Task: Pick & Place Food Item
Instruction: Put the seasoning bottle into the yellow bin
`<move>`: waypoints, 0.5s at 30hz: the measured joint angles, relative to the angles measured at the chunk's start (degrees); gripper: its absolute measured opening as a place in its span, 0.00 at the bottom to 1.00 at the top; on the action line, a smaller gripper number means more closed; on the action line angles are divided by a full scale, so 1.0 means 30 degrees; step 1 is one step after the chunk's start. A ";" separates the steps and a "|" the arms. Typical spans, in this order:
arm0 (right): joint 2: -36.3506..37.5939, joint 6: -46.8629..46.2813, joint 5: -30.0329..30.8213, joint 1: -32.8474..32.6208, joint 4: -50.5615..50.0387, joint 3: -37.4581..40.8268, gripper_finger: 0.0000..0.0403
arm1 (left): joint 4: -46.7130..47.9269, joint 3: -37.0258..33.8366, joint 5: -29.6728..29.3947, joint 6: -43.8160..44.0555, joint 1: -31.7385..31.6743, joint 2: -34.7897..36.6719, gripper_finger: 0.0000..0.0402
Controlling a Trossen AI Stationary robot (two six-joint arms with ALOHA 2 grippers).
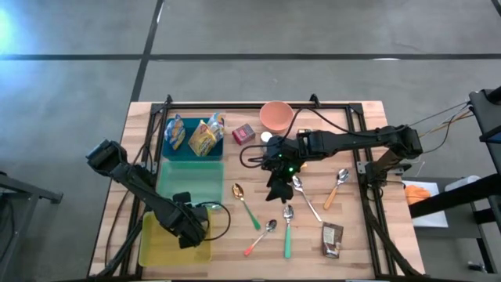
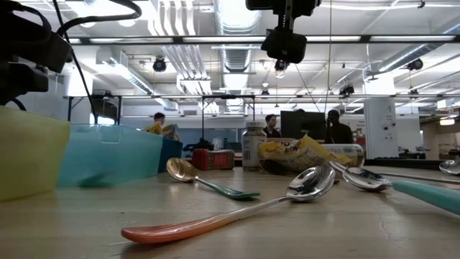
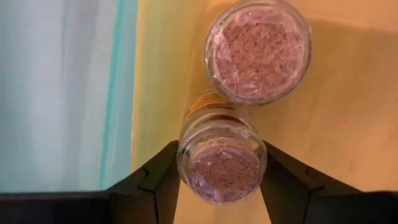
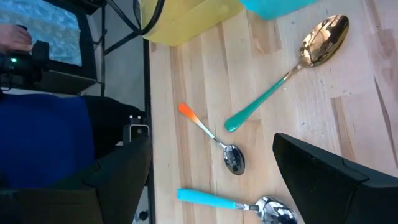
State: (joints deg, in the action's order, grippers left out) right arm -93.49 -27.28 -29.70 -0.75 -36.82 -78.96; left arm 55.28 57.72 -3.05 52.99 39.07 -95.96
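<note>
**Left claw holding a spice jar over the yellow bin; right claw spread above the spoons**

While the right arm reaches in over the middle of the desk (image 1: 368,235), the left arm is folded low at the near-left corner, its claw (image 3: 221,177) above the yellow bin (image 1: 153,247). In the left wrist view the two dark fingers (image 3: 158,180) press against opposite sides of a small glass jar (image 3: 221,165) filled with pinkish-brown granules, so the claw is closed on that jar. A second jar (image 3: 258,50) of the same contents sits on the yellow floor of the bin, just beside the held one (whether the held jar touches the floor cannot be told). The teal bin (image 1: 190,182) borders the yellow one, and beyond it a darker blue bin (image 1: 166,149) holds snack packets (image 1: 205,137).

The right claw (image 1: 275,188) hangs over the desk with its fingers set wide and nothing between them. Beneath it, in the right wrist view, lie a gold spoon (image 4: 292,68) with a teal handle, a small spoon with an orange handle (image 4: 211,140) and a spoon with a light blue handle (image 4: 230,202). Further items on the desk are a pink bowl (image 1: 275,116), a red box (image 1: 243,134), a wooden-handled spoon (image 1: 337,186) and a brown packet (image 1: 332,239).
</note>
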 joint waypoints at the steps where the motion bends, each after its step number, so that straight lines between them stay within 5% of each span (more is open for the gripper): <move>1: 0.0000 0.0037 0.0057 0.0000 -0.0008 0.0000 0.82 | -0.0016 -0.0005 -0.0005 0.0000 0.0000 0.0000 0.45; 15: 0.0000 0.0469 0.0476 0.0007 -0.0146 0.0000 0.82 | -0.0411 -0.0141 -0.0478 -0.0087 0.0000 -0.0046 0.53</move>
State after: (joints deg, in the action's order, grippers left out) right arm -93.49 -25.87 -28.27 -0.73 -37.25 -78.96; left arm 54.05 57.30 -4.49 52.73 39.07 -96.10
